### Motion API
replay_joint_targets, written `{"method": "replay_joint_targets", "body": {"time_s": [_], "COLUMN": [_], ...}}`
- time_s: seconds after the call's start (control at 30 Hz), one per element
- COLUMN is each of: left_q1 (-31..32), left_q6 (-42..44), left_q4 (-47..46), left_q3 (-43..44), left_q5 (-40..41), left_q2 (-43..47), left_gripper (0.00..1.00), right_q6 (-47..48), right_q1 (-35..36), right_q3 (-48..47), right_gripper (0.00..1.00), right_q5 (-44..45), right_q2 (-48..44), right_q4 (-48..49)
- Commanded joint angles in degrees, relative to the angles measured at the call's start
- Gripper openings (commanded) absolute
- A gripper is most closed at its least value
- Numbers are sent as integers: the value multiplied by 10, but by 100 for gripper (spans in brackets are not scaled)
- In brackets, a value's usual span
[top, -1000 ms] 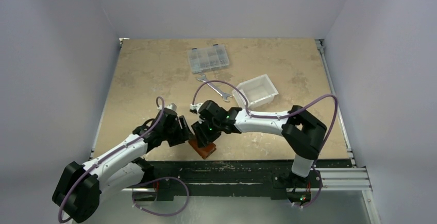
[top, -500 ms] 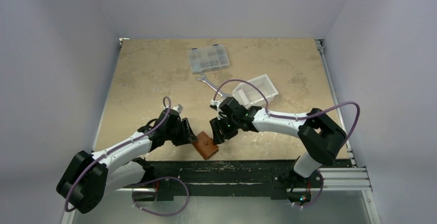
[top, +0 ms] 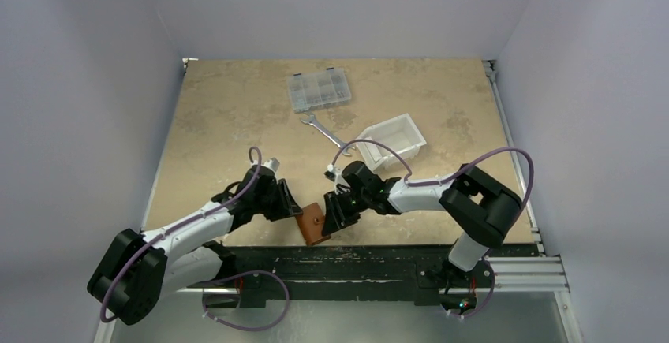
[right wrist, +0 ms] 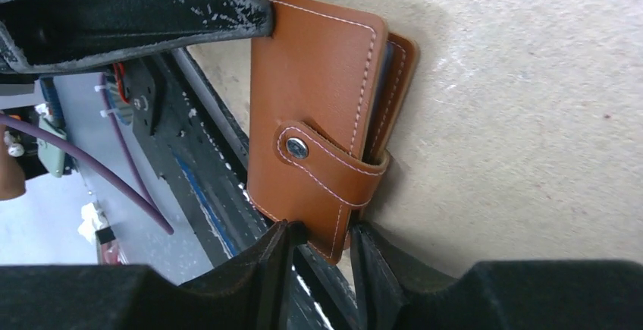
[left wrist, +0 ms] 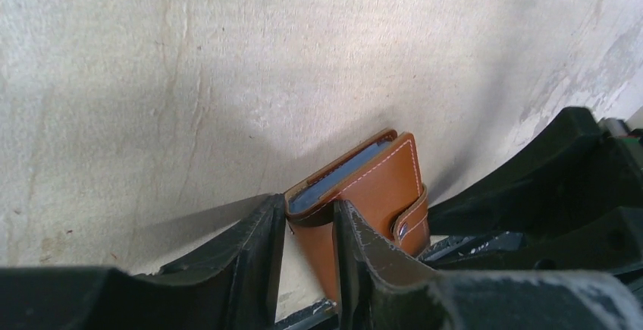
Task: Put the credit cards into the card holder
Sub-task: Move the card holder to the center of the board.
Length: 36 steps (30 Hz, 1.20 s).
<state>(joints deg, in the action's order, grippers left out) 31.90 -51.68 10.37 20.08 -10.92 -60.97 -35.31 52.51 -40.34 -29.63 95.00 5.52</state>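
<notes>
At the near edge, the right gripper (right wrist: 322, 240) is back on the holder (top: 314, 223), fingers (right wrist: 258, 273) narrowly parted, pinching a corner. The left gripper (left wrist: 309, 222) pinches another

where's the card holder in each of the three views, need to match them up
top external: card holder bottom centre, at the table's near edge.
left wrist: lower centre, one corner between the left gripper's jaws.
right wrist: centre-left, large in frame, lower corner between the right gripper's jaws.
shared landmark: its snap strap, seen in both wrist views; only a dark dot from above.
</notes>
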Motion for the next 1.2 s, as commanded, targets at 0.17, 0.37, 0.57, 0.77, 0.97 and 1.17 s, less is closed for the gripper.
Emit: {"method": "replay_joint_targets", "body": {"time_s": [0.17, 0.37, 0.57, 0.77, 0.97, 1.17], "left_q1": [2, 1, 0, 0, 0, 2], "left_q6": [6, 1, 30, 51, 49, -13], "left_q4": [-23, -1, 105, 183, 224, 163], "left_q3": [9, 15, 93, 159, 181, 69], "left_q5": [-32, -13, 73, 136, 155, 89], "left_q2": [-44, -11, 5, 28, 57, 72], "left_gripper": [29, 39, 65, 68, 67, 60], "right_q6": [-16, 0, -64, -137, -200, -222], "right_q1": [5, -6, 4, 17, 31, 17], "right_q3": [-13, -75, -37, 13, 20, 6], "right_gripper": [21, 14, 32, 36, 27, 27], "right_q5": [84, 53, 16, 52, 120, 159], "right_q2": [4, 47, 52, 41, 61, 76], "right_q4": [16, 17, 115, 192, 237, 248]}}
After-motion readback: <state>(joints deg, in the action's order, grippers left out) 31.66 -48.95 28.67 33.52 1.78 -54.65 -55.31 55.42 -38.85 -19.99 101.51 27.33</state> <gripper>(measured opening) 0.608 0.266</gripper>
